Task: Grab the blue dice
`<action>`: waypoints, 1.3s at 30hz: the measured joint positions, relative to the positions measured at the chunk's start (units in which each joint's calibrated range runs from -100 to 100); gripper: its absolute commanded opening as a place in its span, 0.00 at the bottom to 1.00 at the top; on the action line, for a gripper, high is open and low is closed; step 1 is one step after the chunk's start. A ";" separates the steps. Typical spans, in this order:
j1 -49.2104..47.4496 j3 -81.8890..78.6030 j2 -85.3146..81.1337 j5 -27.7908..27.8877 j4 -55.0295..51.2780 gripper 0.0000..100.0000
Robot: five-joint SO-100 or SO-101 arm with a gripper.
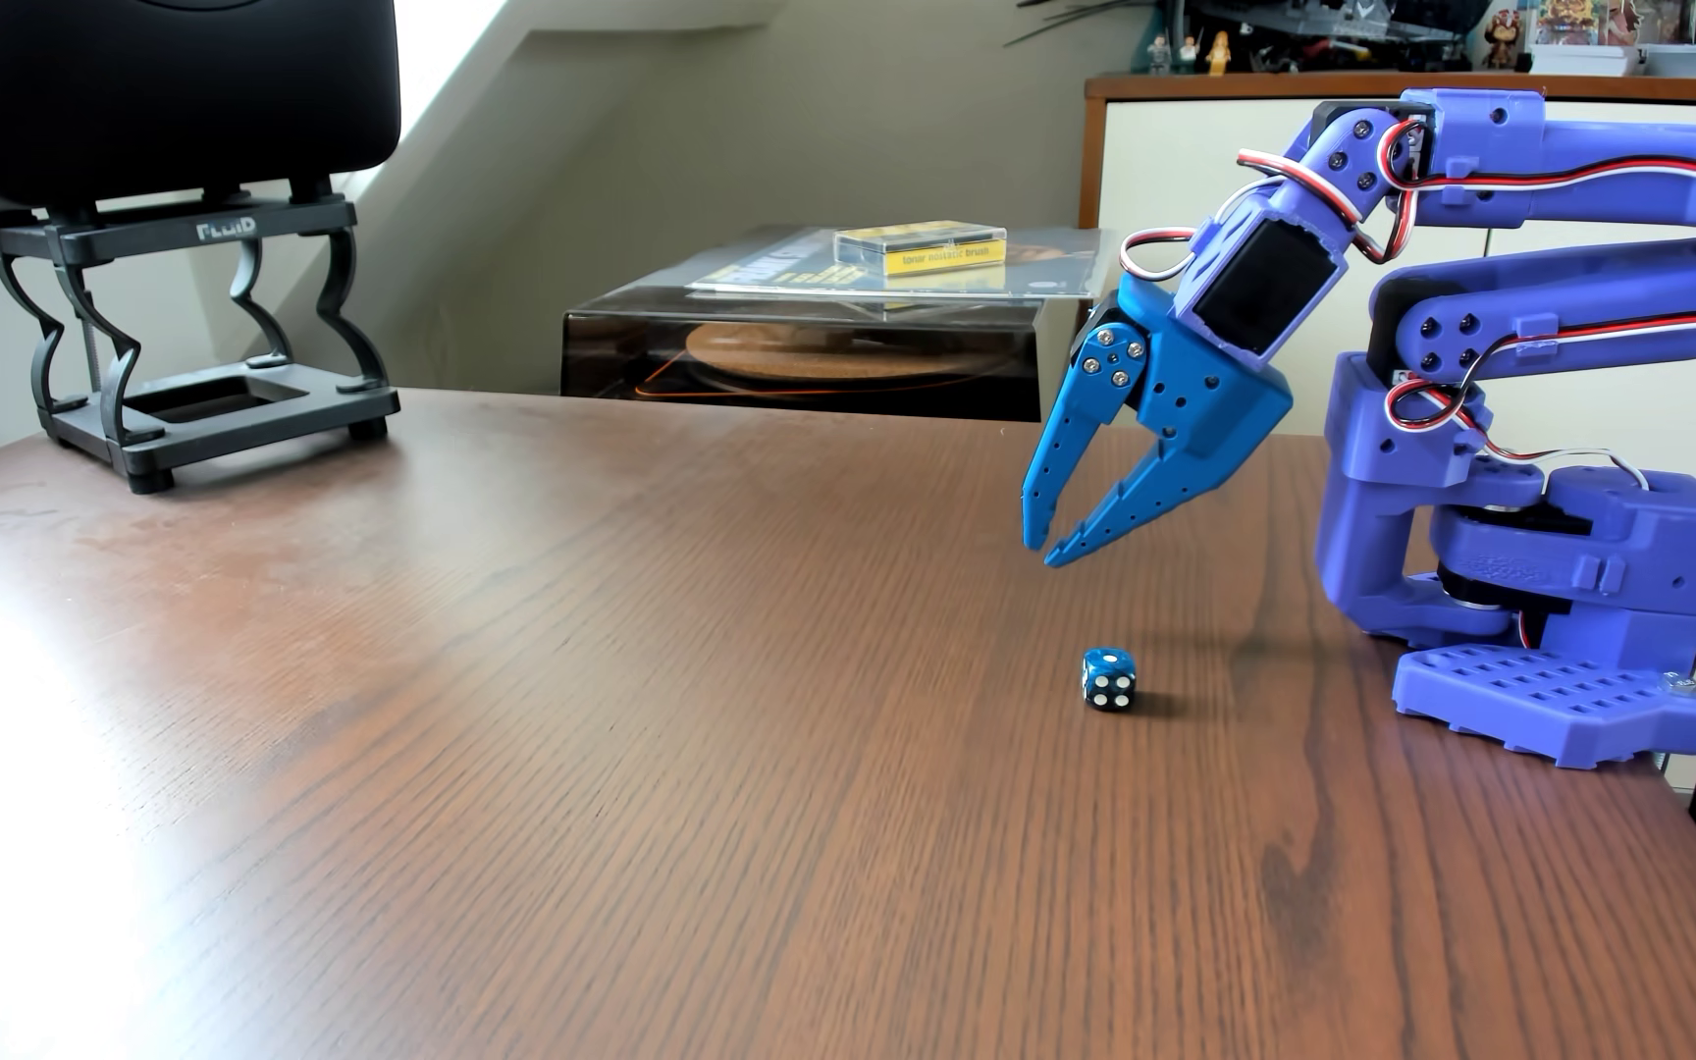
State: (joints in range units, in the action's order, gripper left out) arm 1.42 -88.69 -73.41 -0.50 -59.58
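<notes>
So, going left to right: at about 10 o'clock a black speaker (161,92) sits on a black stand (196,347) marked "FLUID", parked on the far left corner of the counter (518,764). That counter is dark reddish-brown wood grain with a big washed-out glare patch along its left edge. Behind it there's a beige wall with a sloped bit of ceiling. Around 12 o'clock, past the counter's back edge, a turntable (803,357) sits under a smoky dust cover with a record sleeve and a yellow cassette case (920,248) lying on top. Further right, at about 4 o'clock from frame centre, the blue dice (1108,681) rests on the bare wood, well apart from everything else, white pips showing. The hand (1045,548) hangs above it and a touch to the left, not touching, its bright blue fingers nearly together at the tips with only a sliver of gap. The purple arm (1537,336) folds back to its base at 3 o'clock, with a shelf of figurines (1435,41) up at 1 o'clock.
</notes>
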 measured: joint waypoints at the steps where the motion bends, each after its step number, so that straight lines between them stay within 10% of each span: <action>1: 0.00 0.00 0.00 0.00 0.00 0.02; 39: -2.11 0.00 0.00 0.00 0.00 0.02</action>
State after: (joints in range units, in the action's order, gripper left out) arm -0.69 -88.69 -73.41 -0.50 -59.58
